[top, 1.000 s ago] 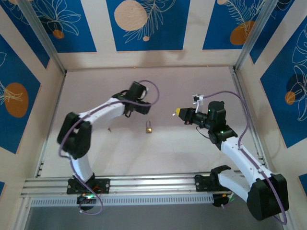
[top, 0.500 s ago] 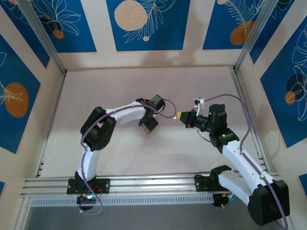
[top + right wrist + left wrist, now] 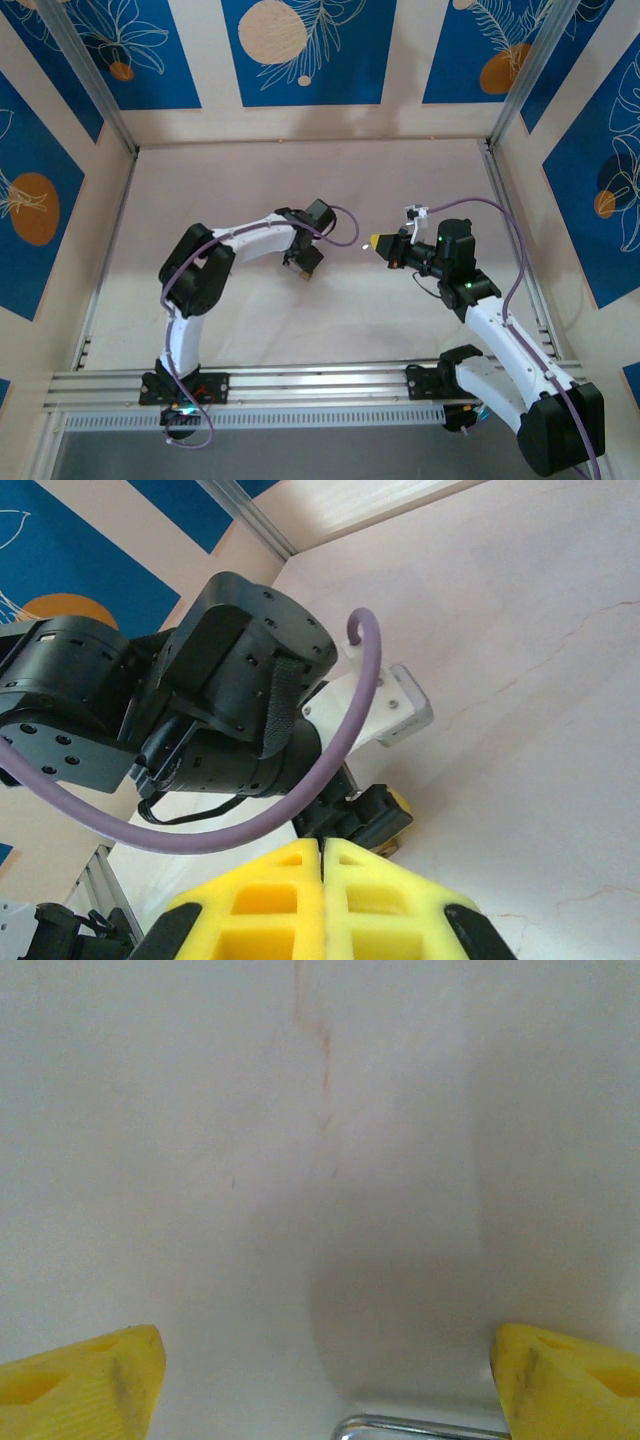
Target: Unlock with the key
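Observation:
My left gripper [image 3: 308, 258] hangs low over the padlock at mid-table and hides most of it in the top view. In the left wrist view its yellow fingers [image 3: 85, 1375] stand far apart, open, with the padlock's silver shackle [image 3: 420, 1426] lying between them at the bottom edge. A sliver of the brass body [image 3: 387, 848] peeks out beneath the left gripper's black finger in the right wrist view. My right gripper [image 3: 373, 241] [image 3: 322, 845] is shut and points at the left gripper from the right. The key's silver tip [image 3: 358, 245] sticks out of its fingertips; the blue head is hidden.
The left arm's wrist and purple cable [image 3: 345, 740] loom close in front of the right gripper. An aluminium rail [image 3: 300, 385] runs along the near edge. Metal posts [image 3: 90, 85] and patterned walls close in the pale table [image 3: 250, 180] on three sides.
The left arm moved its gripper towards the near edge and came down over the padlock, then settled with its jaws a touch narrower. The right gripper, still shut, barely moved.

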Controlling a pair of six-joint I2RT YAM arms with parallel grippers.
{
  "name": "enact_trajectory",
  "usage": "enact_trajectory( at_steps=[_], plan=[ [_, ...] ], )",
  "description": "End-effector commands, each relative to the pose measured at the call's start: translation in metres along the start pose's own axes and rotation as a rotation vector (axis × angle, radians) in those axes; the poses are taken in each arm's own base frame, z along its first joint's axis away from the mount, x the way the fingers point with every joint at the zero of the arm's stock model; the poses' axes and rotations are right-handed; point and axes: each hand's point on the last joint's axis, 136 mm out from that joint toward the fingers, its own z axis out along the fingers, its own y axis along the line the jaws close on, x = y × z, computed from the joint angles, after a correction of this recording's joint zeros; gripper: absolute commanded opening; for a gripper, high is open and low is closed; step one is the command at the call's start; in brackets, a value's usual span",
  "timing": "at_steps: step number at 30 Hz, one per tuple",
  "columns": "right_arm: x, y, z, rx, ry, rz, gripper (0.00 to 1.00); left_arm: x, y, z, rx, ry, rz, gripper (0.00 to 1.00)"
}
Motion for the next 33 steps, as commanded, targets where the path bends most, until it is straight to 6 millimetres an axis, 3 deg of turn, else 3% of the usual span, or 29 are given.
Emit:
enact_trajectory(
  at_steps=[1,7,15,24,33],
  plan=[
    [-0.002,0.002,-0.001,-0.003,-0.001,-0.024,0.0,0.033,0.006,-0.006,0.018,0.085,-0.028,0.84],
    [-0.004,0.005,-0.002,-0.006,-0.004,-0.03,0.0,0.039,-0.012,-0.022,0.148,0.071,-0.091,0.83],
    [-0.005,0.005,-0.002,-0.008,-0.007,-0.031,0.0,0.042,-0.003,-0.028,0.109,0.064,-0.087,0.85],
    [-0.005,0.006,-0.003,-0.01,-0.007,-0.033,0.0,0.022,0.005,-0.004,0.065,0.093,-0.069,0.86],
    [-0.005,0.006,-0.005,-0.009,-0.014,-0.03,0.0,0.045,0.031,0.006,0.017,0.134,-0.147,0.85]
  ],
)
